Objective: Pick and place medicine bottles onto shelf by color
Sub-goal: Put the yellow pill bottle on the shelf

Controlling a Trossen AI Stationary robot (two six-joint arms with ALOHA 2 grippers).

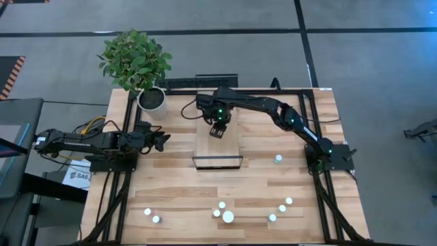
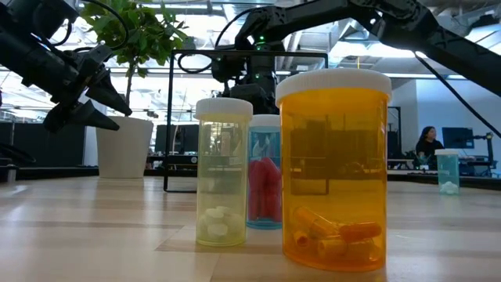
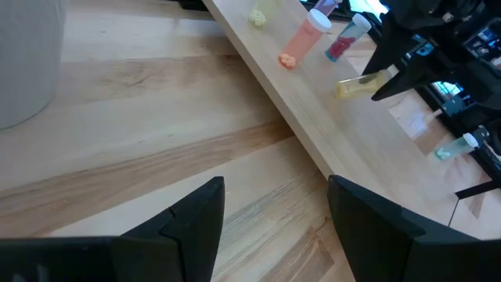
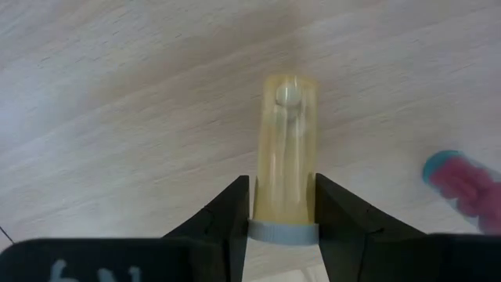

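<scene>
From above, we are seeing the right gripper [image 1: 217,130] reaching across over the shelf [image 1: 232,147], while the left gripper [image 1: 162,141] is waiting, fingers parted and empty, near the plant pot [image 1: 151,100]. At the right wrist, the jaws are pinching a yellow bottle [image 4: 287,145] above the plank.

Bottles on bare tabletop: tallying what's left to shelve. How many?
9. Along the edge far from the plant: two bottles at left, three mid, three at right; one alone near the right arm's base. None looks hidden.
</scene>
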